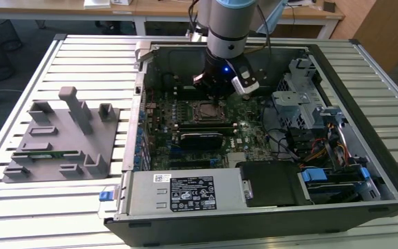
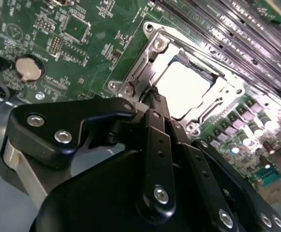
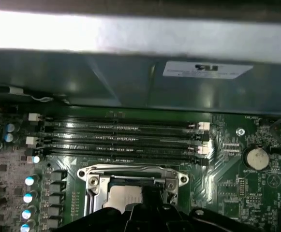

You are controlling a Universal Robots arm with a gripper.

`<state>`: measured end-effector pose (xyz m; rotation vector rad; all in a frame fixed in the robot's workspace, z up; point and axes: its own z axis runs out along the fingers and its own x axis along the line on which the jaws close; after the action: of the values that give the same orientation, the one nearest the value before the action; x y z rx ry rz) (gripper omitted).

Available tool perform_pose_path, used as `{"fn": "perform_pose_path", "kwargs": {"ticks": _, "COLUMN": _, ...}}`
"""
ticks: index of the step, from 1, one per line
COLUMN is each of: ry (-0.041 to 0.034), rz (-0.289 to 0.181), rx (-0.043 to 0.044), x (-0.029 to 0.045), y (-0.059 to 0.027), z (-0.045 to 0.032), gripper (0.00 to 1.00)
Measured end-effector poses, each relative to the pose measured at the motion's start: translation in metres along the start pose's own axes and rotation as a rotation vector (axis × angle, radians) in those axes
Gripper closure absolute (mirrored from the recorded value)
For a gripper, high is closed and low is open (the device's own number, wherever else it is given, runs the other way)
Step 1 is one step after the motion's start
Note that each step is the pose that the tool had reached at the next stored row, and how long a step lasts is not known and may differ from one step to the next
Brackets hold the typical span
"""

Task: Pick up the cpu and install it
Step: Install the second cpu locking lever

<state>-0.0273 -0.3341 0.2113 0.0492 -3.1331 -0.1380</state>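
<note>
Exterior view: high, well back, looking down into the open computer case (image 1: 365, 104) on the slatted table (image 1: 68, 57). Both wrist views: on the arm, close above the motherboard (image 2: 82, 53) (image 3: 227, 164), angled down. All three share the CPU socket (image 1: 207, 110) (image 2: 179, 87) (image 3: 125, 186).

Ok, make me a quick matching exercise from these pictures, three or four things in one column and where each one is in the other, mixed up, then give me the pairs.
Things:
1. cpu
2. gripper
3. grey fixture
4. coin battery

Places:
A. on the slatted table, outside the computer case, on the exterior view's left
B. on the green motherboard, away from the socket
C. lying in the metal-framed socket
D. just above the socket's edge, inside the case

Pairs: 1-C, 2-D, 3-A, 4-B
</note>
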Motion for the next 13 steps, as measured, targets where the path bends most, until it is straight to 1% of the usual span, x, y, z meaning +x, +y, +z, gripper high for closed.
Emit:
{"fn": "perform_pose_path", "kwargs": {"ticks": 5, "ry": 0.0, "rz": 0.0, "rx": -0.0001, "x": 0.0, "y": 0.0016, "z": -0.0177, "gripper": 0.89}}
{"fn": "perform_pose_path", "kwargs": {"ticks": 6, "ry": -0.0001, "rz": 0.0, "rx": -0.0002, "x": 0.0, "y": 0.0017, "z": -0.0196, "gripper": 0.89}}
{"fn": "perform_pose_path", "kwargs": {"ticks": 9, "ry": 0.0, "rz": 0.0, "rx": -0.0003, "x": 0.0001, "y": -0.0019, "z": -0.0213, "gripper": 0.89}}
{"fn": "perform_pose_path", "kwargs": {"ticks": 13, "ry": 0.0, "rz": 0.0, "rx": -0.0003, "x": 0.0005, "y": -0.0129, "z": -0.0223, "gripper": 0.89}}
